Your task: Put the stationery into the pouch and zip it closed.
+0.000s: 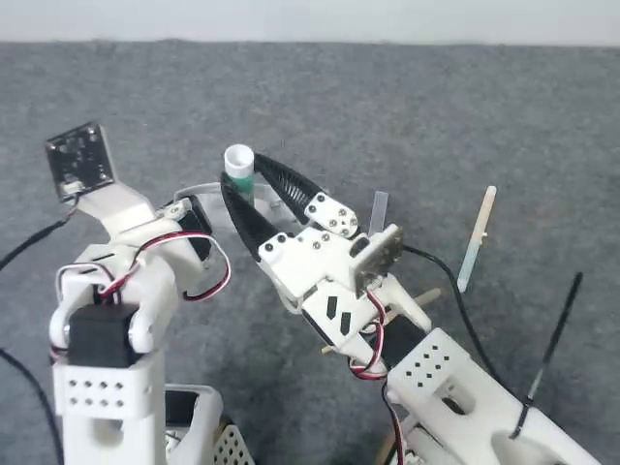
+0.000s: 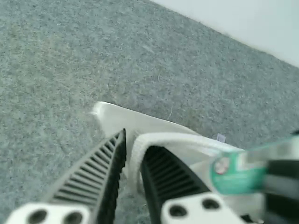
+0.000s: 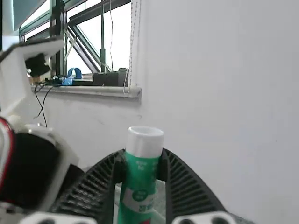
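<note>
Grey felt-like cloth covered the counter (image 1: 407, 107), which ended at a pale wall (image 1: 310, 19). Two arms stood on it, one at each side.

One glue stick (image 1: 238, 170), green with a white cap, stood upright in the right tool (image 1: 242, 174). The right wrist view showed that tool (image 3: 141, 156) clamped on the stick's green body (image 3: 139, 186), one ribbed black finger (image 3: 180, 179) on each side, with the cap above the fingertips.

One pouch (image 2: 154, 128), pale and translucent, was held above the cloth just beside the glue stick. The left tool (image 2: 134, 142) was pinched together on the pouch's rim, and the glue stick (image 2: 238, 170) hung close over the pouch in that view. From above, the pouch (image 1: 205, 191) showed as a clear arc next to the left arm.

Three loose items lay well apart from the pouch, on the right arm's side: one pale pen (image 1: 477, 237), one thin tan stick (image 1: 557, 334) and one small clear piece (image 1: 378, 208).
</note>
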Robot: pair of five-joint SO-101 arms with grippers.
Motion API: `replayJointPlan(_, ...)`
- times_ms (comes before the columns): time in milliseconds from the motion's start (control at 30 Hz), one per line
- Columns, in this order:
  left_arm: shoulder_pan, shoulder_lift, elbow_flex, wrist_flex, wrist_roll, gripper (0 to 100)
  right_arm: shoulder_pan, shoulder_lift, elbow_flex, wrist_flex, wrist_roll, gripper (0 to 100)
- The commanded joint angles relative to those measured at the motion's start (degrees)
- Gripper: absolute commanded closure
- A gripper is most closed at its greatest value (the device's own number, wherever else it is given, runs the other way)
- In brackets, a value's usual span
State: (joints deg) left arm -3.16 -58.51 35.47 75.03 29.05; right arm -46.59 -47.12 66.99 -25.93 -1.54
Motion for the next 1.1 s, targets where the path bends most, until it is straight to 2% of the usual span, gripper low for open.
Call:
replayJointPlan(0, 0.0, 0.26, -0.84, -2.2, 0.79, 99, -0.13, 0.22, 1.23, -1.1, 2.9, 99.2)
replayJointPlan(200, 0.0, 0.26, -0.84, -2.2, 0.79, 99, -2.15, -1.98, 5.27, -1.19, 14.42, 99.2)
replayJointPlan(567, -0.09, 0.26, -0.84, -2.11, 0.79, 99, -2.33, -5.49, 8.26, -0.75, 14.59, 99.1)
replayJointPlan(767, -0.09, 0.26, -0.75, -2.2, 0.79, 99, -2.15, -6.55, 8.7, -0.57, 14.59, 86.2)
replayJointPlan(1067, -0.09, 0.26, -0.31, -2.37, 0.79, 99, -2.15, -6.64, 9.49, -0.66, 14.77, 88.2)
